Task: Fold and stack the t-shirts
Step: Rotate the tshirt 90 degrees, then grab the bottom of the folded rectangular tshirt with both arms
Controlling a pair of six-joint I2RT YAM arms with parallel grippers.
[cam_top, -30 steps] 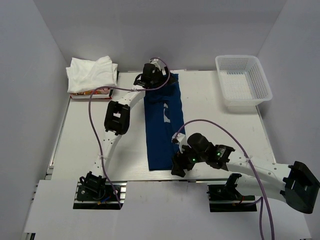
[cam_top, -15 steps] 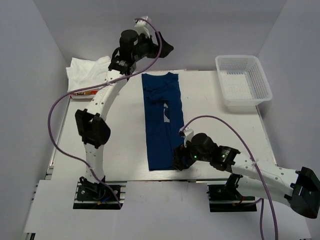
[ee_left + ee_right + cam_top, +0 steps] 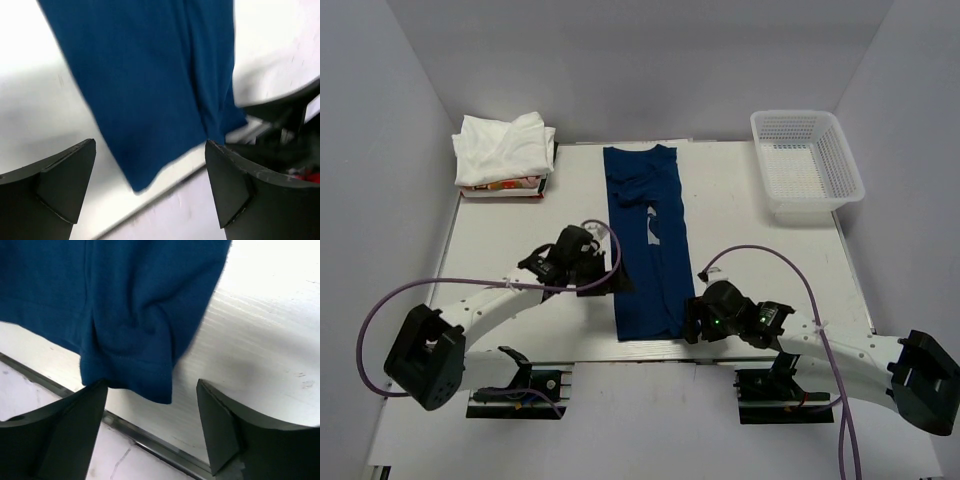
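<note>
Over the near hem of the soft, light navy shirt, left gripper and right gripper stand wide open, empty; its two corners look the best holds.

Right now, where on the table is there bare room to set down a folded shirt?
The widest bare table lies between the navy tee and the basket, running toward the near right. A smaller patch lies left of the tee, in front of the white tees. Crowded: the tee's near end, around the left gripper and right gripper.
</note>
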